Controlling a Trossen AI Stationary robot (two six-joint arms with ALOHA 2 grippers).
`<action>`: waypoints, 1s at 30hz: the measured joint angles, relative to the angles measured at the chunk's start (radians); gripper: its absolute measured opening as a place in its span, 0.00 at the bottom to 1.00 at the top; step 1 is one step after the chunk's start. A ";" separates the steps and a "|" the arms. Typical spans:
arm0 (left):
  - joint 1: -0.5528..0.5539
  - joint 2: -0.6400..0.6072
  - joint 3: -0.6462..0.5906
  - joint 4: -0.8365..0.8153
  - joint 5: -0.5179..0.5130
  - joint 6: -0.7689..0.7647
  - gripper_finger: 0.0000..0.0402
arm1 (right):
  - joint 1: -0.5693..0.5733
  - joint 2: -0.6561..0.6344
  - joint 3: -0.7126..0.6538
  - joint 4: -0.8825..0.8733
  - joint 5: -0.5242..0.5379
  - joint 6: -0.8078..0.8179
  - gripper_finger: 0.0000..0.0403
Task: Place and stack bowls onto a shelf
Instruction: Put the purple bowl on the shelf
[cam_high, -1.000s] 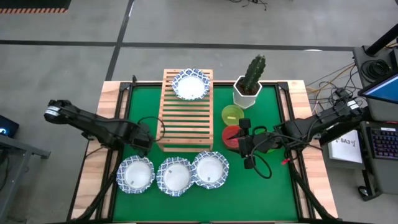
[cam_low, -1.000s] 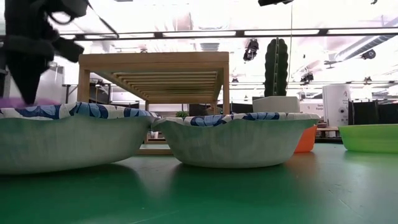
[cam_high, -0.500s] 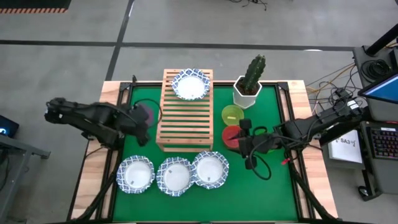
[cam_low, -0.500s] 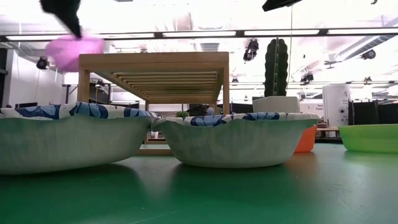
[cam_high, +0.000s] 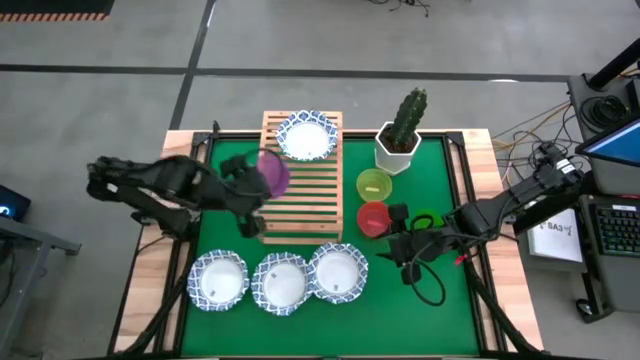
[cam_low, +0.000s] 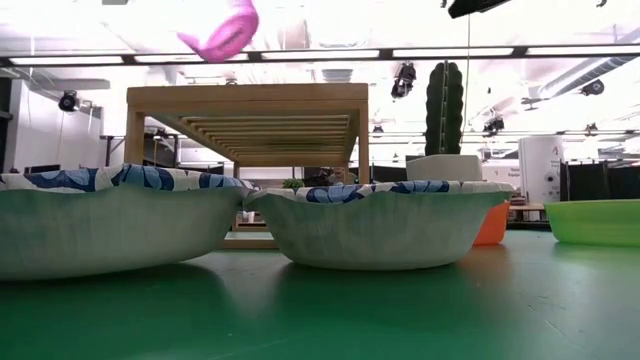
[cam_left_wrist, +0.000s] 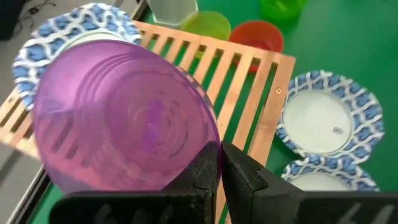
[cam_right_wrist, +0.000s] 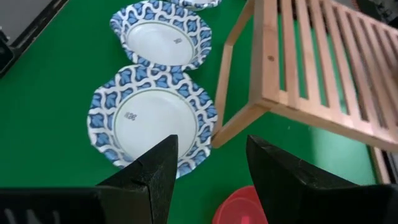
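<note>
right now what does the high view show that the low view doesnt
Only the high view shows the left gripper shut on the purple bowl's rim over the shelf, the patterned bowl already on the shelf's far end, and the open right gripper. Only the low view shows the purple bowl hanging clear above the shelf top. Both show the front patterned bowls and the cactus.

Green table (cam_high: 230, 315) with slatted shelf (cam_high: 300, 200), bowls, potted cactus (cam_high: 402, 130).
</note>
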 joint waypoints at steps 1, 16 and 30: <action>0.000 0.020 0.000 0.003 0.001 0.010 0.00 | 0.006 -0.002 -0.006 -0.001 0.000 0.012 0.45; 0.004 0.258 0.000 0.055 0.001 0.096 0.00 | 0.040 -0.023 -0.032 0.000 0.000 0.053 0.45; 0.044 0.292 0.000 0.065 -0.012 0.133 0.19 | 0.040 -0.023 -0.033 0.002 0.001 0.061 0.45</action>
